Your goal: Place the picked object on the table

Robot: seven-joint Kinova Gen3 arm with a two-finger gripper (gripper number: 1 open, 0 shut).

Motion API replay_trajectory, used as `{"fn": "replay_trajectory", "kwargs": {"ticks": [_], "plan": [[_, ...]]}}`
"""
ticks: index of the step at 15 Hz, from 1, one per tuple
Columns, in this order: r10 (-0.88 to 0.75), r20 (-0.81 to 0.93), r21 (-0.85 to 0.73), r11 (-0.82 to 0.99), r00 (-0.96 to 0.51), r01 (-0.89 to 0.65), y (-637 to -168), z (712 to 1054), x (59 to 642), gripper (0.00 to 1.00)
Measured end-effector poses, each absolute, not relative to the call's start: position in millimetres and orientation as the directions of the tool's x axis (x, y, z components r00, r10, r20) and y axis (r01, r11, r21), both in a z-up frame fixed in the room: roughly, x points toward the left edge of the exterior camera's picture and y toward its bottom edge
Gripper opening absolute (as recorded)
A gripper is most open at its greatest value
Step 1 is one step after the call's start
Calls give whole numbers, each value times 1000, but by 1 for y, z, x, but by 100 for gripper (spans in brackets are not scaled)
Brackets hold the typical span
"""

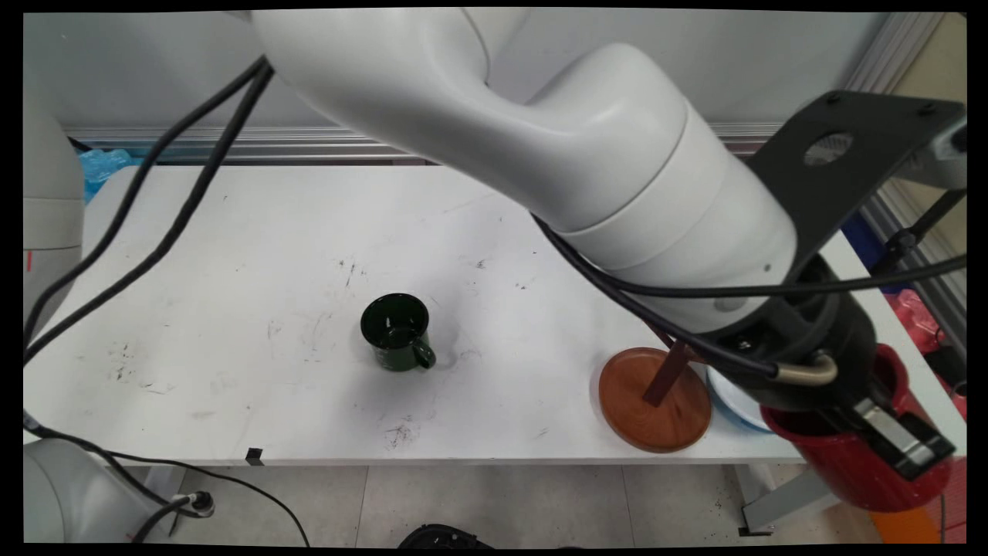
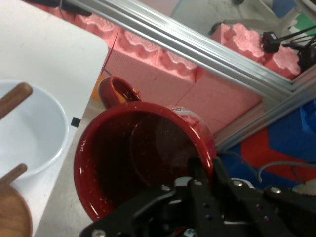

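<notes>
At the desk's right end: the gripper [image 1: 899, 440] holds a red mug [image 1: 864, 455] out past the desk [image 1: 231, 309] edge, over the floor rather than on the white top.
Fingers: clenched on the red mug's wall, one finger [image 1: 895, 436] outside the rim and the other apparently inside the cup; in the hand view the black linkage [image 2: 197, 207] closes over the near rim.
Why held so: pinching the wall at the rim looks like the steadiest hold on a wide, smooth cup; the mug [image 2: 143, 158] hangs tilted, mouth toward the hand camera, handle [image 2: 114, 91] on the far side.
Just beside it: a white bowl [image 1: 733, 401] sits at the desk's corner, mostly covered by the arm, with the round brown base of a wooden mug stand touching or overlapping its left side.
Post: the stand's dark wooden post rises out of the base, with pegs on it.
Well apart: a dark green mug [image 1: 397, 332] stands upright near the desk's middle, handle toward the near right.
Hidden: the inner finger and the mug's base are out of sight; the bowl's contents cannot be made out, though two wooden rod ends [image 2: 15, 98] cross it in the hand view.
Below: pink foam blocks [image 2: 163, 69] and an aluminium rail [image 2: 197, 44] lie beneath the held mug.
</notes>
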State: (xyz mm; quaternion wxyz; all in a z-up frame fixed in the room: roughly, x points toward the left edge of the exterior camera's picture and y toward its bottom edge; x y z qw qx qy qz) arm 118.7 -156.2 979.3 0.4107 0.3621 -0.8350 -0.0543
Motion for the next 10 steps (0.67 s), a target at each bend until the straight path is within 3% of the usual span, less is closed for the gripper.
{"fn": "replay_trajectory", "kwargs": {"ticks": [10], "plan": [[-660, 517, 345, 744, -545, -572, -130, 980, 179, 0]]}}
